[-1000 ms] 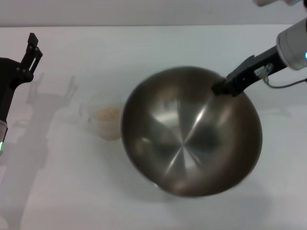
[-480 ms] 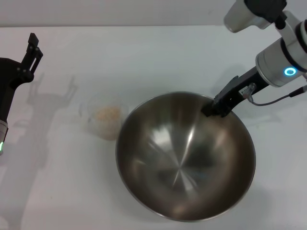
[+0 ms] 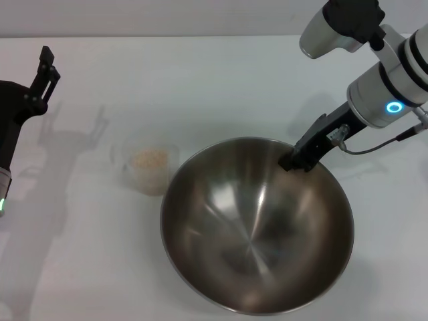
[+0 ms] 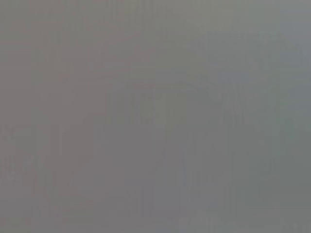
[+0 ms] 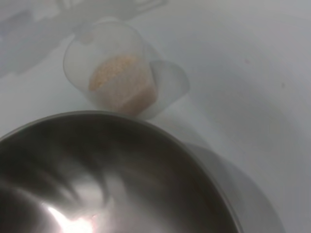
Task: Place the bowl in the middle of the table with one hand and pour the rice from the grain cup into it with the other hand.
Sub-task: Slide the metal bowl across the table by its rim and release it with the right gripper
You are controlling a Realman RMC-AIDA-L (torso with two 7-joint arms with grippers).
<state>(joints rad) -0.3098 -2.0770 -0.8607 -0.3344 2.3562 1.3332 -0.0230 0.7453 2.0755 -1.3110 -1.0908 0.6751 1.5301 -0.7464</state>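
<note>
Landmark for all placements: the bowl (image 3: 257, 226).

1. Left gripper (image 3: 45, 70). Far to the bowl's left, near the table's (image 3: 200, 73) left edge, raised and idle. Fingers (image 3: 44, 59) point up and away with a wide gap between them, holding nothing. Unmoved over the last second. Its wrist view shows only flat grey.

2. Grain cup (image 3: 146, 167). Just left of the bowl's rim, upright on the table, very close to the rim in the right wrist view; contact cannot be told. Unmoved.

3. Rice (image 5: 120, 82). Pale beige mass in the lower part of the cup. None in the bowl.

4. Bowl, steel, empty. Held at its far right rim. Over the last second it has come down with its tilt little changed, and has shifted toward the near edge. Whether its base rests on the table cannot be told.

5. Right gripper (image 3: 296, 160). At the bowl's far right rim, clamped on it.

Judgement: placing is almost finished; release comes next, then the left arm's reach for the cup. The bowl crowding the cup may hamper that grasp.
</note>
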